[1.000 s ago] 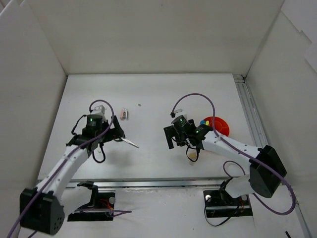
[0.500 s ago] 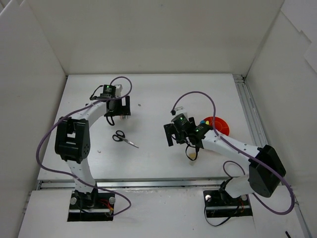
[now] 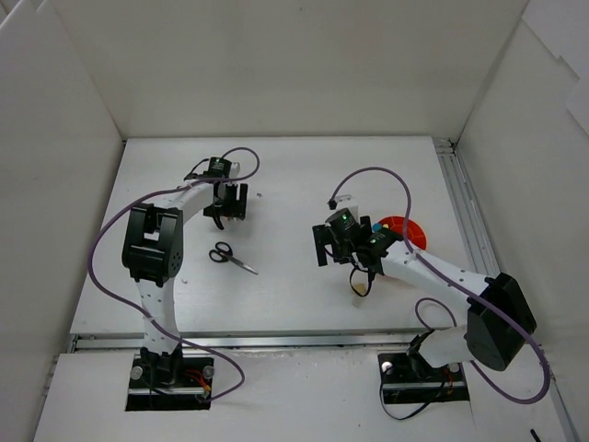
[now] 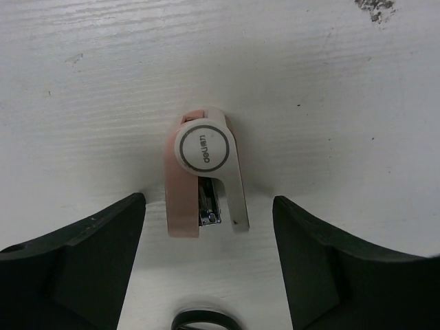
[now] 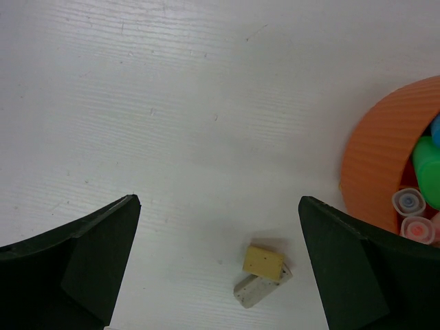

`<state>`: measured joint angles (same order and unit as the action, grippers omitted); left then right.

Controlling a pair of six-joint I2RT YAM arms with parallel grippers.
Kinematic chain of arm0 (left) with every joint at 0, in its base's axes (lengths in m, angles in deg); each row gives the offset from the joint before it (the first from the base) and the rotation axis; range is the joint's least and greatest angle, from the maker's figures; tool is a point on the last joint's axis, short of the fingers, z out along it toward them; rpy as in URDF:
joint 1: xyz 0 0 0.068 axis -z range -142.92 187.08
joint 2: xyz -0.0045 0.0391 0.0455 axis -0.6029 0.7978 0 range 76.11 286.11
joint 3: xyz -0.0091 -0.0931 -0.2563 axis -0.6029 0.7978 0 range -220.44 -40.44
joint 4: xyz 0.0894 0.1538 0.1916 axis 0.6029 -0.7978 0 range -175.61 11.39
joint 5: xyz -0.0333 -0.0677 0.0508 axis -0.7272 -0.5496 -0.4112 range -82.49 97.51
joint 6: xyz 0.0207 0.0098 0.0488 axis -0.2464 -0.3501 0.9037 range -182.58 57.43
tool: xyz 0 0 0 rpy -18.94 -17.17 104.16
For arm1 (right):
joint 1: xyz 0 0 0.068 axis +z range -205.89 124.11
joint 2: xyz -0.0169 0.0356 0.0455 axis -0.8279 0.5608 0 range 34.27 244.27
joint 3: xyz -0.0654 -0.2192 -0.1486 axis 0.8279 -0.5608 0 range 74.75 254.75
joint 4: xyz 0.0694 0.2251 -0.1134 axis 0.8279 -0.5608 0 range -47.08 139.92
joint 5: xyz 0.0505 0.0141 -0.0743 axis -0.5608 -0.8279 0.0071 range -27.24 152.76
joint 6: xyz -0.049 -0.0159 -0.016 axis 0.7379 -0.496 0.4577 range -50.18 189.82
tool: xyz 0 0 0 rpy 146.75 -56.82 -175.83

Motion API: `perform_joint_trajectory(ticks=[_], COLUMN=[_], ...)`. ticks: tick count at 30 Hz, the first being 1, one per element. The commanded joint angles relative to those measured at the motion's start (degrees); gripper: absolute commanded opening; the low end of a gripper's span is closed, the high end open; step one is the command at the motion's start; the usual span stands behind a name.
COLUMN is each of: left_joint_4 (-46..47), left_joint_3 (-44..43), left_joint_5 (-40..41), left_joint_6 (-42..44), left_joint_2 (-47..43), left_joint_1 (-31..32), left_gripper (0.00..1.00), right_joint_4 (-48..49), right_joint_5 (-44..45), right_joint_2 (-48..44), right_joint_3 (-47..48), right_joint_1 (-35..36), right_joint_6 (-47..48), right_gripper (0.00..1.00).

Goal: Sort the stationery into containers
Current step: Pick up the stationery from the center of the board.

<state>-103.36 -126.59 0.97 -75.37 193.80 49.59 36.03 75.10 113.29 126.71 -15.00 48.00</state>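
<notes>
Top external looking down from high near side, covering whole table (image 3: 294, 175). Wrist cams facing table closely; right one sharing orange pot (image 5: 381, 161) with top.

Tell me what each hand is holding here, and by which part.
Nothing is held. The left hand straddles the small pink stapler without touching it; the right hand hangs open above two erasers.

Lab test cell, white panel walls (image 3: 276, 64), white table (image 3: 294, 175)
</notes>
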Motion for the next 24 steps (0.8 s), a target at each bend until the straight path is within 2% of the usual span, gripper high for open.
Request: perform_joint_trajectory(ticks=[1, 6, 11, 18, 22, 24], left_joint_4=[-0.82, -0.21, 0.06, 1.63, 5.22, 7.6], left_joint_3=[-2.45, -2.01, -2.01, 0.54, 7.81, 11.77], left_joint_5=[1.45, 1.71, 2.06, 1.01, -1.09, -5.04], left_joint_6=[1.02, 1.2, 1.2, 2.42, 4.62, 6.2], left_joint_2=[-1.67, -2.11, -2.29, -6.41, -15.01, -22.1], left_joint_1=[0.41, 0.93, 1.46, 3.39, 6.11, 7.34], left_gripper=[0.69, 0.54, 0.34, 0.3, 0.3, 0.3], right_joint_4=[1.5, 1.5, 1.58, 2.46, 5.44, 10.43], right_joint_5=[2.87, 2.95, 2.87, 2.34, 1.47, -2.3], right_joint_2=[-3.52, -5.72, -7.57, -8.62, -8.36, -8.97], right_joint_3=[-0.81, -2.13, -3.1, -3.63, -2.31, -2.74], right_joint_1=[-0.45, -0.45, -0.54, -0.54, -0.63, -0.54], right_joint_6=[-1.82, -2.61, -3.66, -4.1, -4.63, -3.05], right_gripper=[0.98, 0.98, 0.98, 0.98, 0.98, 0.98])
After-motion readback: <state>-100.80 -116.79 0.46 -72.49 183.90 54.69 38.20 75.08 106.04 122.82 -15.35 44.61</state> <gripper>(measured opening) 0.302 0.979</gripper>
